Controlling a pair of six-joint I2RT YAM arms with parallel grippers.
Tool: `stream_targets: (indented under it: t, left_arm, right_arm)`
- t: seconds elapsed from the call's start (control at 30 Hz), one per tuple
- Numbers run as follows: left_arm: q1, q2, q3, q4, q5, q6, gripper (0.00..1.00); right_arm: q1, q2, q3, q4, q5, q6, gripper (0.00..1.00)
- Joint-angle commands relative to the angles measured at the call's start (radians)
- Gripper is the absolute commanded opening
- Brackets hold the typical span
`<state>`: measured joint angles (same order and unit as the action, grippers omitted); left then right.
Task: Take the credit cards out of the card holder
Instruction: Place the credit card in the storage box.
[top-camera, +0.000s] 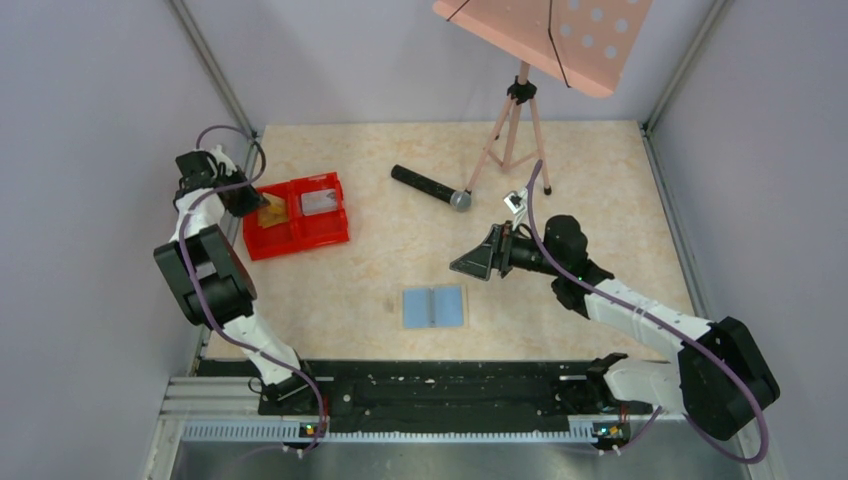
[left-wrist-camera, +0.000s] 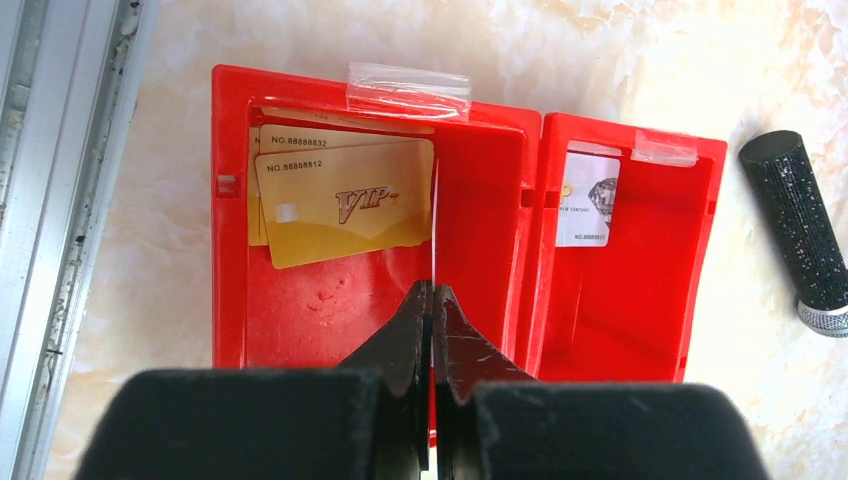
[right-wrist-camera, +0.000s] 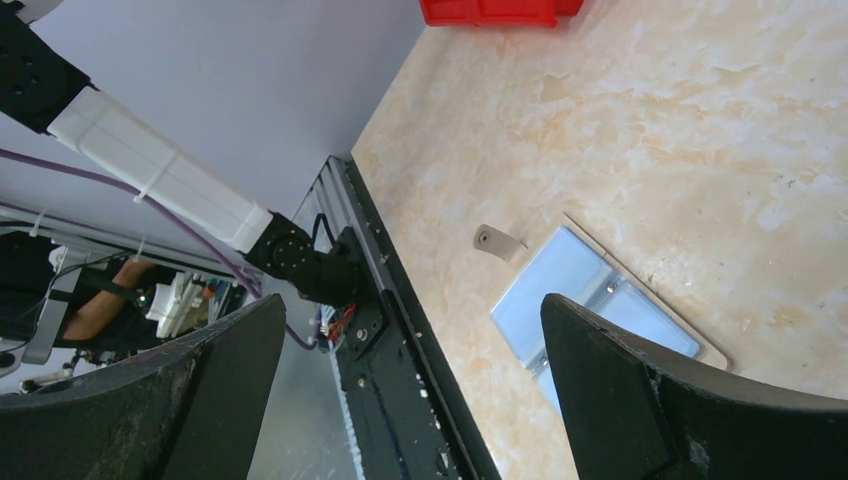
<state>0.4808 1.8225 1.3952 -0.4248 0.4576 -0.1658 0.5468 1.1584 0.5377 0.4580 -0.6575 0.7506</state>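
The card holder (top-camera: 433, 307) lies open and flat at the table's near middle, and shows in the right wrist view (right-wrist-camera: 590, 290). My left gripper (top-camera: 250, 200) hangs over the left compartment of the red tray (top-camera: 300, 243). Its jaws (left-wrist-camera: 434, 290) are shut on a thin credit card (left-wrist-camera: 434, 230) seen edge-on, standing upright above the tray. Gold credit cards (left-wrist-camera: 340, 200) lie in the left compartment of the tray (left-wrist-camera: 230, 200). A silvery card (left-wrist-camera: 588, 200) lies in the right one. My right gripper (top-camera: 470, 262) is open and empty (right-wrist-camera: 415, 300), above and behind the card holder.
A black microphone (top-camera: 430, 186) lies behind the middle, right of the tray (left-wrist-camera: 800, 230). A tripod (top-camera: 515, 130) with a pink perforated board stands at the back. The tray's edge shows in the right wrist view (right-wrist-camera: 490, 10). A metal rail runs along the left table edge.
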Motion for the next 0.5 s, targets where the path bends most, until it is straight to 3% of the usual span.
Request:
stream_targets:
  t: [0.0,0.47]
  left_arm:
    - [0.002,0.021,0.033,0.052,0.025,-0.014,0.00]
    - [0.002,0.090,0.090,0.033,-0.013,-0.004,0.06]
  right_arm:
    - [-0.007,-0.008,0.062,0.015,0.002,-0.022,0.99]
    - [-0.006,0.004,0.071,-0.004,-0.002,-0.047,0.99]
